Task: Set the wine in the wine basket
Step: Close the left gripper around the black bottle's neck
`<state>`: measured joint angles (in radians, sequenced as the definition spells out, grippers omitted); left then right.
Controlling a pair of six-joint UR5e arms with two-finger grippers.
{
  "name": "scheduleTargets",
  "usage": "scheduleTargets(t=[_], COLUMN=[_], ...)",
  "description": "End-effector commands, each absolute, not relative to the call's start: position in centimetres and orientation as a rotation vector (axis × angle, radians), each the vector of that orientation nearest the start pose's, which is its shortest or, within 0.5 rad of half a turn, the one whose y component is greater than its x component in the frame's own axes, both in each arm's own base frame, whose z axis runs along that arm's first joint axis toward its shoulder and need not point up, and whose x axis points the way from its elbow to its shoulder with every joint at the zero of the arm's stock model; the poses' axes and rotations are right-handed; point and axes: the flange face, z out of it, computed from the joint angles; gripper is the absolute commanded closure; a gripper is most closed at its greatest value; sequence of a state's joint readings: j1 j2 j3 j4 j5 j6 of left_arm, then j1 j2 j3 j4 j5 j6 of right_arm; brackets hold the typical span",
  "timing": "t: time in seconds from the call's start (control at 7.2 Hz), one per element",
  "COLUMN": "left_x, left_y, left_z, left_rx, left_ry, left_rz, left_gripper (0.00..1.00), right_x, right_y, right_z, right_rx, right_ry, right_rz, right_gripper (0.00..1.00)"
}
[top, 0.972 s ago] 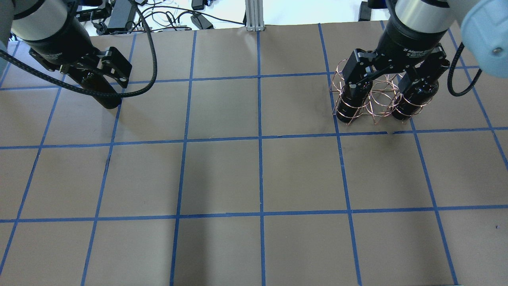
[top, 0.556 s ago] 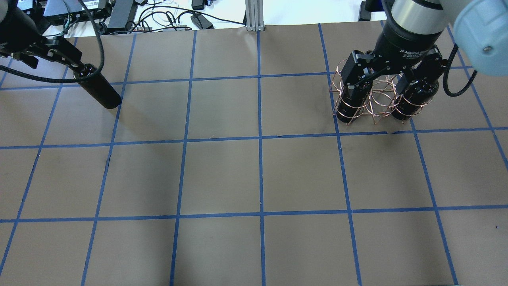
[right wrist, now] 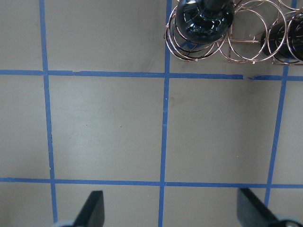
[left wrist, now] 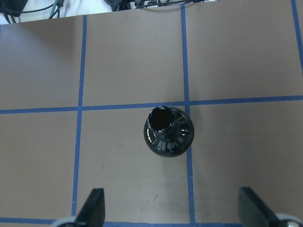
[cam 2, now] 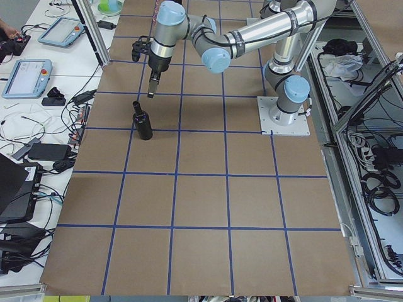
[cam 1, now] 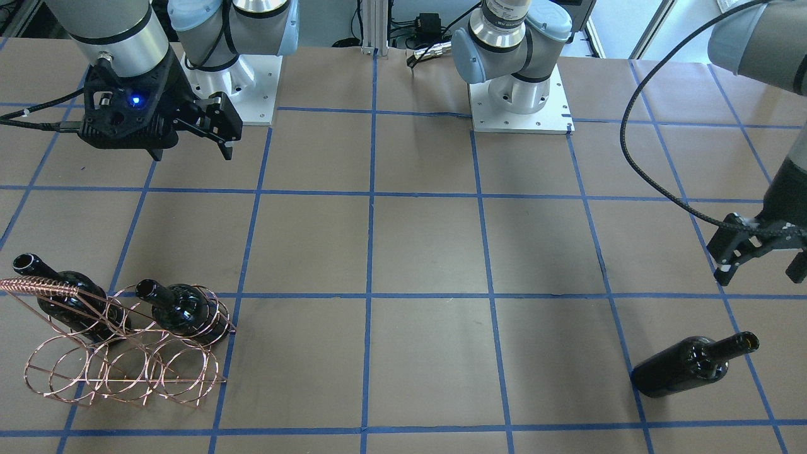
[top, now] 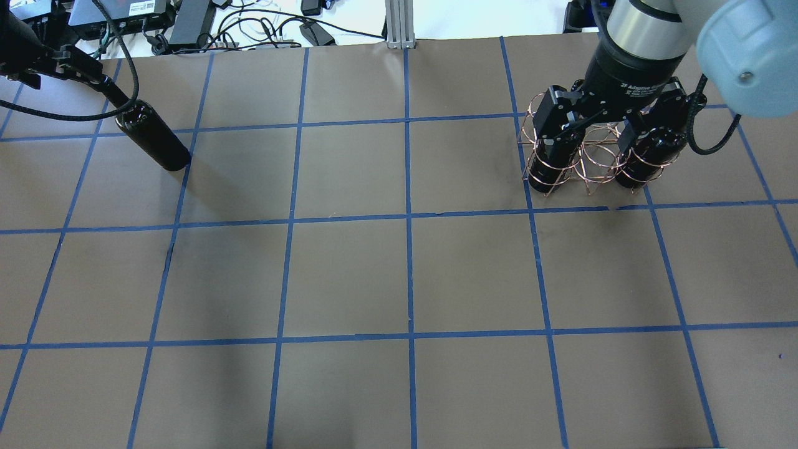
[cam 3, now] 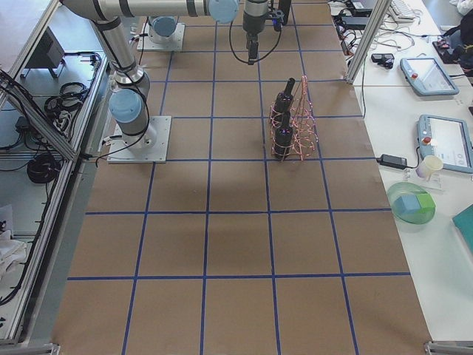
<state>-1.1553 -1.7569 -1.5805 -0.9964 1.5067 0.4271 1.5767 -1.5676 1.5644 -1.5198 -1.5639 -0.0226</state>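
Note:
The copper wire wine basket [top: 592,153] stands at the far right of the table and also shows in the front view [cam 1: 120,366]. It holds two dark bottles [cam 1: 63,296] [cam 1: 183,309]. My right gripper [top: 608,121] hangs open and empty above it; the right wrist view shows its spread fingers [right wrist: 94,208] and the basket [right wrist: 246,42]. A third dark wine bottle [top: 153,137] stands upright on the table at the far left. My left gripper [cam 1: 760,268] is open and empty, above and beside it. The left wrist view looks down on the bottle's mouth [left wrist: 163,120].
Brown paper with a blue tape grid covers the table [top: 405,280]. Cables and power bricks [top: 249,25] lie beyond the far edge. The arm bases [cam 1: 520,101] stand at the robot's side. Pendants and a cup [cam 3: 429,166] sit on a side bench.
My left gripper has moved slightly down and over toward the standing bottle at the far left; the bottle stays in place. My right gripper has shifted slightly over the basket.

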Motion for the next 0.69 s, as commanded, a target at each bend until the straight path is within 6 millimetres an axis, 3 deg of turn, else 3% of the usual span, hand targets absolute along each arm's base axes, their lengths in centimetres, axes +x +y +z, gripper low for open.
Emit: scheduleTargets(t=[0.0, 0.14, 0.42, 0.56], left_x=[13.0, 14.0, 14.3, 14.4], left_y=[-62.2, -63.4, -64.3, -64.4], left_z=[41.2, 41.2, 39.7, 39.1], left_rx=[0.023, 0.033, 0.032, 0.021], left_ry=[3.070, 3.007, 3.002, 3.016], left_rz=[-0.634, -0.729, -0.748, -0.721], left_gripper=[0.01, 0.01, 0.02, 0.10], right_x=[13.8, 13.8, 13.7, 13.7], right_y=[-48.8, -48.7, -48.7, -48.7], right_z=[48.7, 48.9, 48.6, 48.4], right_rx=[-0.025, -0.026, -0.030, -0.040], right_ry=[3.113, 3.113, 3.122, 3.128], right_rz=[0.057, 0.052, 0.067, 0.081], right_gripper=[0.00, 0.00, 0.00, 0.00])
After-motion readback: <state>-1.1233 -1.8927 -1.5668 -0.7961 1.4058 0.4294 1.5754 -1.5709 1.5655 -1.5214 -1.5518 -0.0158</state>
